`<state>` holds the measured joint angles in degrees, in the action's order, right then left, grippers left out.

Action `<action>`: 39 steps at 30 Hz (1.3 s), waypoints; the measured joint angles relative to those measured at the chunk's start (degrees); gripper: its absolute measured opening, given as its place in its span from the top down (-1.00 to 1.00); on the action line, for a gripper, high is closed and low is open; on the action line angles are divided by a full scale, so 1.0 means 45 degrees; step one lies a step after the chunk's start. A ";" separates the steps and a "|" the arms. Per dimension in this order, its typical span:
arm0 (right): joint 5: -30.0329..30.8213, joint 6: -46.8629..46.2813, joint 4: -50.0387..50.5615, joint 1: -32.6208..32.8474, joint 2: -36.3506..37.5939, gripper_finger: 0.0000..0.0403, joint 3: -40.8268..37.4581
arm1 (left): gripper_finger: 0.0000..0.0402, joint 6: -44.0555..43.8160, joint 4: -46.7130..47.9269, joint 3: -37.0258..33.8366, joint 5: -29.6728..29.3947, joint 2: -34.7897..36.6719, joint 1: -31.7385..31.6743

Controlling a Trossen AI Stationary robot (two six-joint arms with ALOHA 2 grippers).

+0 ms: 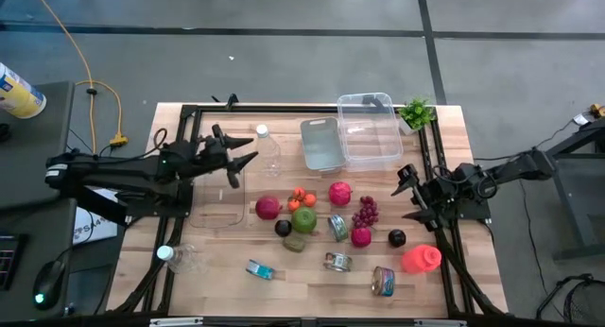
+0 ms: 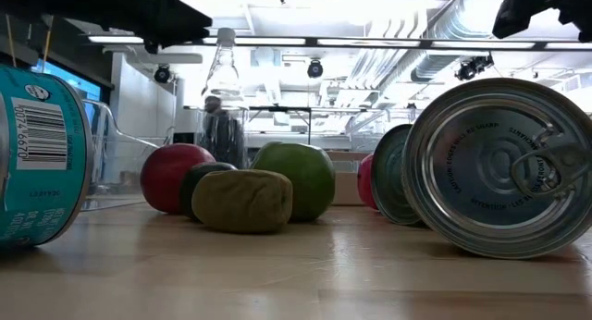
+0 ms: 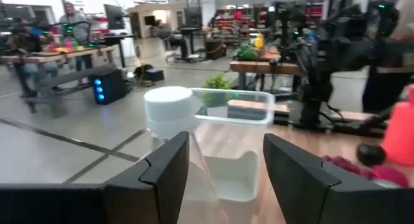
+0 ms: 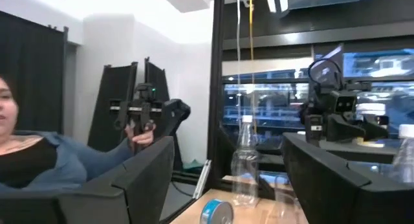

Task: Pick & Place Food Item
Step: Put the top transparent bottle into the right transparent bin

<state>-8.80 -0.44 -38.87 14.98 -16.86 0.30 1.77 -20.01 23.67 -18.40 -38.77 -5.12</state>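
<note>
Currently | purple grapes point(image 1: 366, 212): long axis front-to-back | right tool point(image 1: 413, 197): open, empty

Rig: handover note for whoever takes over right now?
Left end effector: open, empty, above the table's left side by the upright bottle.
Right end effector: open, empty, raised at the right edge.
Food: apple, red fruit, grapes and cans lie loose mid-table.
Bins: clear bin and tray at the back look empty.
Done: nothing visibly placed.
Left: pick a food item and place it.
</note>
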 joint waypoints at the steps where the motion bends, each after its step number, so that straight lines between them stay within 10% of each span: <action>1: 0.0028 0.0045 -0.0027 0.0095 -0.0130 -0.36 0.0000 | 0.04 -0.0009 -0.0130 0.0066 -0.0008 -0.0135 -0.0048; 14: 0.0278 0.1545 -0.0524 0.0699 -0.0505 -0.35 0.0068 | 0.04 -0.3106 -0.0471 0.0085 0.0200 -0.0342 0.0527; 39: 0.0273 0.0726 0.0440 0.0699 -0.0505 -0.34 0.0136 | 0.03 0.1109 -0.0072 0.0070 0.0085 -0.0755 0.1144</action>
<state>-7.57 2.83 -36.88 18.13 -19.14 0.91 6.76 -20.33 23.99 -18.02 -42.17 0.03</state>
